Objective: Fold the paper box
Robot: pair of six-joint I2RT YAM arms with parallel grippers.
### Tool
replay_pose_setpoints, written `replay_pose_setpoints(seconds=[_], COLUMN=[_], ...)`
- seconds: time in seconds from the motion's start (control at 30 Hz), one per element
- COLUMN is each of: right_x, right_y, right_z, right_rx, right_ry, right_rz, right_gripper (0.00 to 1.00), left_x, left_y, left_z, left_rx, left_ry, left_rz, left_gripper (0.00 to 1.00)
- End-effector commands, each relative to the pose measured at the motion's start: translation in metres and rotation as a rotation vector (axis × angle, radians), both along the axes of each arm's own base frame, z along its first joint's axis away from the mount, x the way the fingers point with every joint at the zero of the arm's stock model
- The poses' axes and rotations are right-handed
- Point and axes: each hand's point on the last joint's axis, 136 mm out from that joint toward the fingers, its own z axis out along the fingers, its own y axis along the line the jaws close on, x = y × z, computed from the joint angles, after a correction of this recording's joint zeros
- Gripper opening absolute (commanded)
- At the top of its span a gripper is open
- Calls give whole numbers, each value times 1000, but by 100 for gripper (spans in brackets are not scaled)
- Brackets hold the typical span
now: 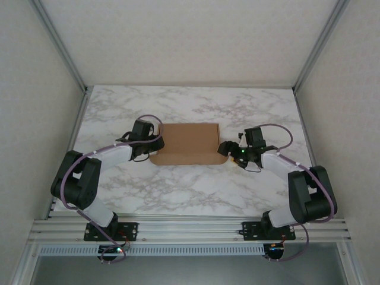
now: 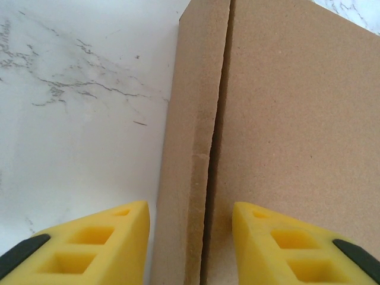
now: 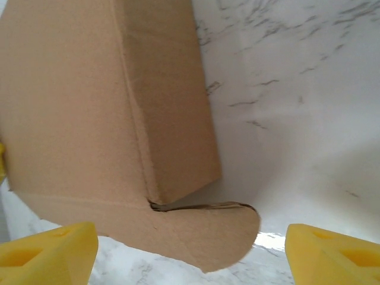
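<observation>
The paper box (image 1: pixel 187 142) is plain brown cardboard, folded into a low shape in the middle of the marble table. My left gripper (image 1: pixel 155 144) is at the box's left side. In the left wrist view its yellow jaws stand partly apart (image 2: pixel 190 205), straddling the seam between the side wall (image 2: pixel 187 148) and the lid (image 2: pixel 285 119); a thin sliver of table shows beside the left finger. My right gripper (image 1: pixel 224 148) is at the box's right near corner. It is wide open (image 3: pixel 191 228), with a rounded flap (image 3: pixel 208 237) sticking out above the table between its fingers.
The white marble table (image 1: pixel 196 190) is bounded by a metal frame and pale walls on the left, right and back. Both arm bases sit on the rail at the near edge (image 1: pixel 190 228).
</observation>
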Motion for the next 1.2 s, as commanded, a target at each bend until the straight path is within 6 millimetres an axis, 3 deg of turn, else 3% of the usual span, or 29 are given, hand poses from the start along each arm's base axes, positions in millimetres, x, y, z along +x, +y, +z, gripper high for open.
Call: replay_pose_setpoints(seconds=[0.0,0.57,0.67,0.77,0.87,0.93,1.07,1.17], right_x=[4,-3,-6,-6,-6,-8,-9,-11], right_y=[14,6,-28,-62,-49,-37,-11,26], right_z=[9,25,14,17,24,29,48,64], right_rx=[105,106,-131,-314,-299,-420,-715,-831], right_ry=[-9,-27,-23,-79,-108,-179,-446,-686], right_rz=[14,-33,-90,-150,-64,68,295,518], right_gripper=[83,78,78,79,76,75,76,76], left_x=[-12,-10,-9,-9,-8,-8,-5,-4], left_y=[6,11,12,12,11,9,8,8], left_z=[-18,-16,-15,-13,-14,-14,-12,-10], left_rx=[65,104,111,124,135,138,144,152], left_ry=[72,78,74,68,68,68,66,64], left_rz=[-8,7,9,4,-5,-8,-10,-11], left_gripper=[41,41,41,41,41,41,41,41])
